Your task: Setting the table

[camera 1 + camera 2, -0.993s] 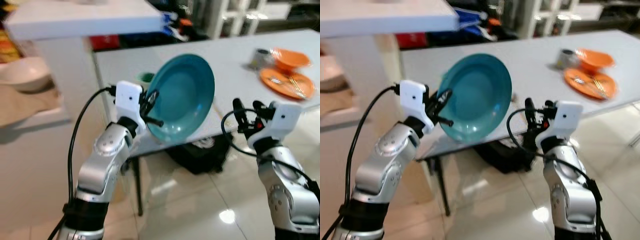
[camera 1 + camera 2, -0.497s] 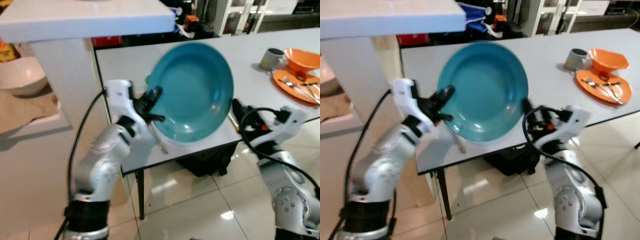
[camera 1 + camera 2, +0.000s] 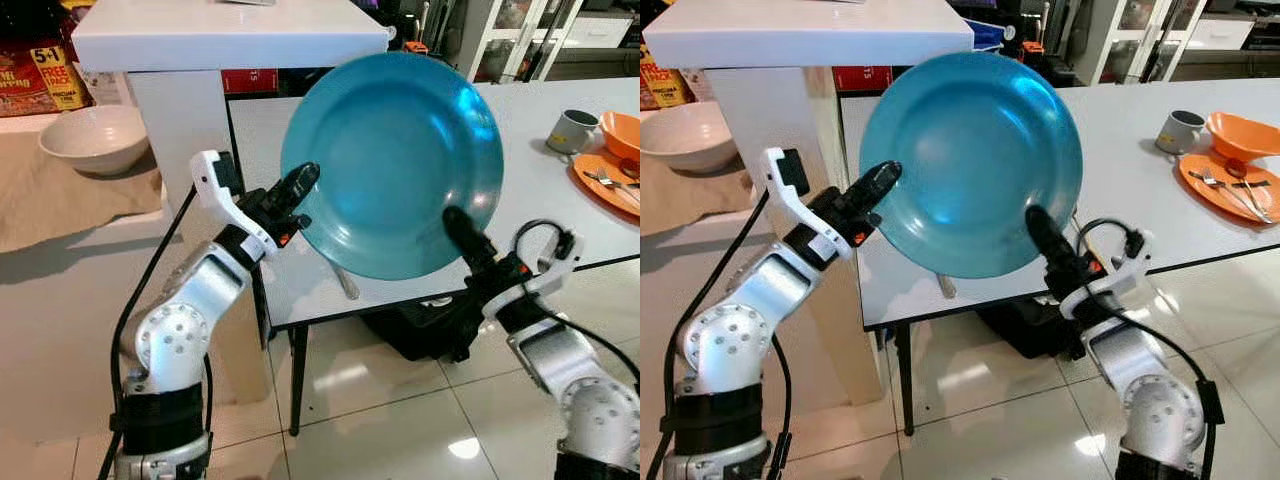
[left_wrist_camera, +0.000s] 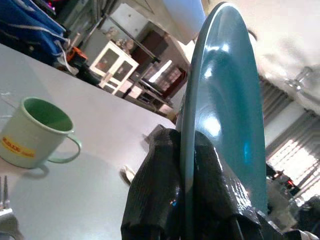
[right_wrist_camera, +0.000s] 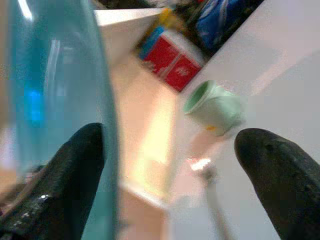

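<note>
Left claw (image 4: 182, 200) pinching teal plate (image 3: 395, 160) rim, plate upright over worktop (image 3: 520, 190) edge; right claw (image 5: 170, 165) spread wide (one finger touching plate face), nearer worktop.

Grey table (image 3: 540, 195): mugs (image 3: 573, 130), orange dishes (image 3: 612, 180), perhaps cutlery (image 3: 345, 283).

Left arm bent at lower left, its left gripper (image 3: 292, 190) pinched on the teal plate (image 3: 395, 160) rim — right gripper (image 3: 462, 236) at lower right, fingers spread wide, one black finger against the plate's face.
</note>
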